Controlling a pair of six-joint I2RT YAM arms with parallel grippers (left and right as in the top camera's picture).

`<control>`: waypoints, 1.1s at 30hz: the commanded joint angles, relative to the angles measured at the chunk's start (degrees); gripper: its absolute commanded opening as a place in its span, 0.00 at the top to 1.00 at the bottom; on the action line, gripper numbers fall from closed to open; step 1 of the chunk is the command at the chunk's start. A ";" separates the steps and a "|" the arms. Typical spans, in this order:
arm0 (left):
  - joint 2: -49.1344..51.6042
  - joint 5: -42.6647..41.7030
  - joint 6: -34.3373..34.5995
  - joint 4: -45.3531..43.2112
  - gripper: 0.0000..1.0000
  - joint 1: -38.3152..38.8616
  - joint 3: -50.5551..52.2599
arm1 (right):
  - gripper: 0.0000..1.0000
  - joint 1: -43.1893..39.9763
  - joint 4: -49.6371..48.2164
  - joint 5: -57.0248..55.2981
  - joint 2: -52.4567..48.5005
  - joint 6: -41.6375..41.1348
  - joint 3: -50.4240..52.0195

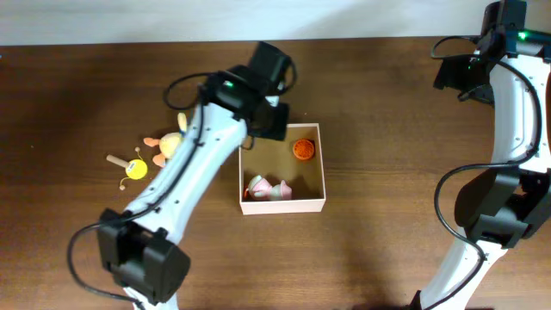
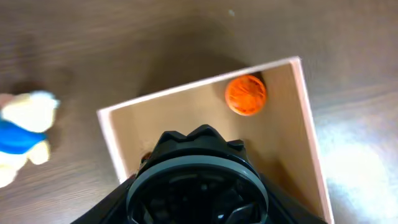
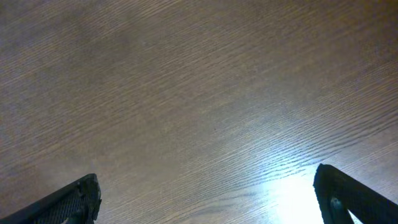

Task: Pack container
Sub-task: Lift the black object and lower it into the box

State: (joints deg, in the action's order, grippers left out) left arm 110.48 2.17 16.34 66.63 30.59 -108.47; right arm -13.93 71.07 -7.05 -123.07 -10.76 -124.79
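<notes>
The container (image 1: pixel 284 205) is a square shallow box with white walls and a tan inside, in the middle of the table. In it lie an orange ball (image 1: pixel 302 149) at the far right and a pink and mint toy (image 1: pixel 269 189) at the front. My left gripper (image 1: pixel 269 119) hangs over the box's far left corner. In the left wrist view the jaws hold a dark round thing, above the box floor (image 2: pixel 180 115) and the ball (image 2: pixel 245 94). My right gripper (image 3: pixel 208 199) is open and empty over bare wood, far right (image 1: pixel 456 73).
Left of the box lie a yellow and orange plush (image 1: pixel 168 145) and a yellow toy on a stick (image 1: pixel 131 165). A cream and blue plush (image 2: pixel 22 134) shows at the left edge of the left wrist view. The table is dark brown wood.
</notes>
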 commanded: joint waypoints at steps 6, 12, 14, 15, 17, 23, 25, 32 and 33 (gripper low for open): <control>11.10 2.16 0.11 0.48 0.61 2.16 0.55 | 0.01 0.04 0.00 -0.07 0.83 -0.70 0.11; 15.63 2.12 0.13 0.39 0.66 2.16 0.55 | 0.01 0.04 0.00 -0.07 0.83 -0.70 0.11; 16.20 2.12 0.13 -0.20 0.66 2.16 0.55 | 0.01 0.04 0.00 -0.07 0.83 -0.70 0.11; 16.39 2.14 0.11 -0.76 0.66 2.16 0.55 | 0.01 0.04 0.00 -0.07 0.83 -0.70 0.11; 16.39 1.95 0.13 -2.45 0.66 2.16 0.55 | 0.01 0.04 0.00 -0.07 0.83 -0.70 0.11; 16.50 1.73 0.13 -4.57 0.65 2.16 0.55 | 0.01 0.04 0.00 -0.07 0.83 -0.70 0.11; 16.76 1.75 0.11 -4.76 0.65 2.16 0.55 | 0.01 0.04 0.00 -0.07 0.83 -0.70 0.11; 19.85 1.64 0.11 -4.96 0.65 2.16 0.55 | 0.01 0.04 0.00 -0.07 0.83 -0.70 0.11; 19.96 1.60 0.11 -4.83 0.66 2.16 0.55 | 0.01 0.04 0.00 -0.07 0.83 -0.70 0.11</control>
State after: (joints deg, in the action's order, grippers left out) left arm 127.76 3.49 16.34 61.60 32.71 -107.85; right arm -13.93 71.07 -7.03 -123.07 -10.74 -124.79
